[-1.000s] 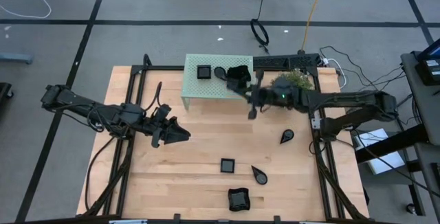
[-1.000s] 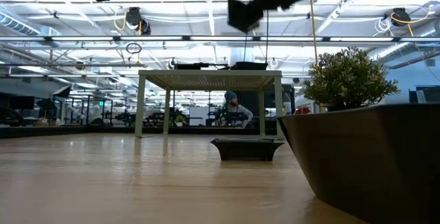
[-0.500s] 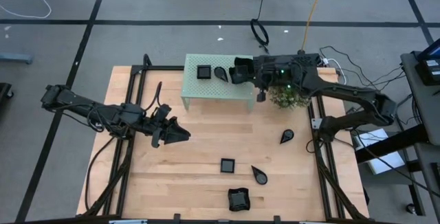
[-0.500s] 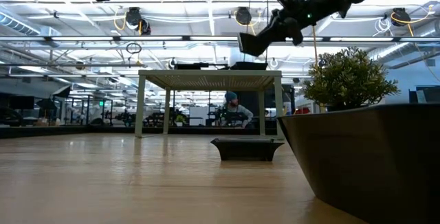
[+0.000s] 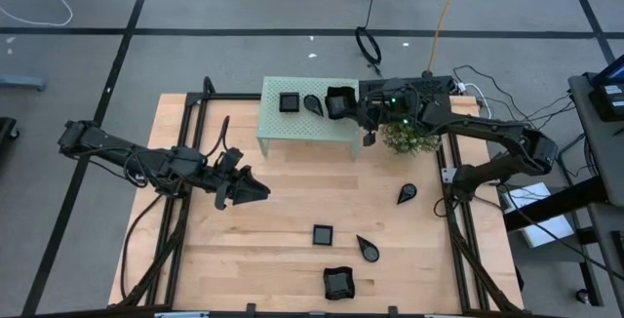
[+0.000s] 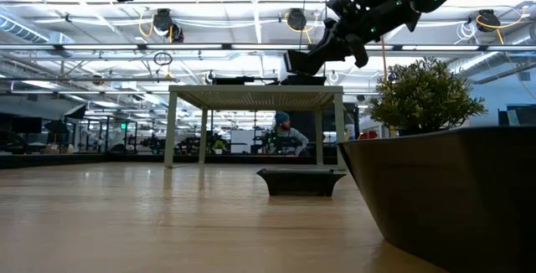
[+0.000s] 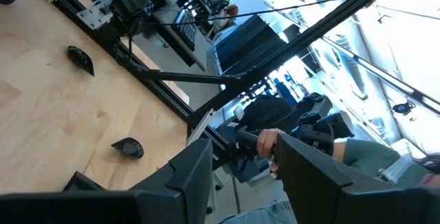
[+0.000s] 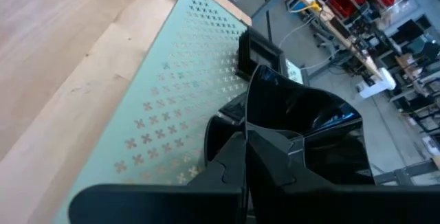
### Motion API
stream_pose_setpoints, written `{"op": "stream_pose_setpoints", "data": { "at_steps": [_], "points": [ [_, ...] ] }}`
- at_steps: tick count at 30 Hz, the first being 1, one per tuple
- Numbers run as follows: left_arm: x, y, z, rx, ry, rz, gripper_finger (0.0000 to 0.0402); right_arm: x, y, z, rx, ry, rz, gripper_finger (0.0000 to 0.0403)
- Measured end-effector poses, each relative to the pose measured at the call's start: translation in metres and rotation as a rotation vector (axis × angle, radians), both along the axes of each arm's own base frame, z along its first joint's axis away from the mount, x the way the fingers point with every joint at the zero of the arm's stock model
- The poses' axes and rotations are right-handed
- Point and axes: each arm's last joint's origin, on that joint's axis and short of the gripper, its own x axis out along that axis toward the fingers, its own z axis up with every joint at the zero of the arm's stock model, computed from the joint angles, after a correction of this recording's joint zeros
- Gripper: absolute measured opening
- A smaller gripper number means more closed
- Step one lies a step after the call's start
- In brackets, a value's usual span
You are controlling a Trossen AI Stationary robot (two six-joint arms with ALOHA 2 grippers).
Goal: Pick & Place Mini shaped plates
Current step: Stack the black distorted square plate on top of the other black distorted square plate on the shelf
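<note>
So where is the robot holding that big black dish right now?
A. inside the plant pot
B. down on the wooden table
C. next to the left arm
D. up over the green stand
D: the right end effector grips the curved-rim square plate just above the mint-green perforated stand, beside the small square plate and the teardrop plate already there.

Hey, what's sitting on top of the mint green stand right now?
On the stand sit a small square plate and a teardrop plate. The right gripper holds a larger curved-rim plate just above the top; the surface beneath it is covered.
</note>
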Motion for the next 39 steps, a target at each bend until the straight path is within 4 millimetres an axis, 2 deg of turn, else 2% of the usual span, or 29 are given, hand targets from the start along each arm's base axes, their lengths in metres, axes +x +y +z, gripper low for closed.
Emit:
{"op": "stream_pose_setpoints", "data": {
  "at_steps": [10,19,23,26,31,33,39],
  "points": [
    [0.000,0.000,0.000,0.002,0.000,0.000,0.0166,0.000,0.000,0.001,0.054,-0.022,-0.021,0.0014],
    [0.000,0.000,0.000,0.003,-0.001,0.000,0.0166,0.002,0.002,0.003,0.085,-0.047,-0.027,0.0069],
    [0.000,0.000,0.000,0.003,-0.001,0.000,0.0166,-0.001,0.010,0.012,0.101,-0.085,-0.022,0.0091],
    [0.000,0.000,0.000,0.003,-0.001,0.000,0.0166,-0.006,0.021,0.024,0.237,-0.155,-0.043,0.0099],
    [0.000,0.000,0.000,0.003,-0.001,0.000,0.0166,-0.017,0.042,0.033,0.605,-0.181,-0.120,0.0095],
    [0.000,0.000,0.000,0.003,0.000,0.000,0.0166,-0.024,0.052,0.030,0.701,-0.105,-0.152,0.0090],
    [0.000,0.000,0.000,0.003,0.000,0.000,0.0166,-0.047,0.087,0.015,0.840,0.196,-0.187,0.0080]
  ]
}}
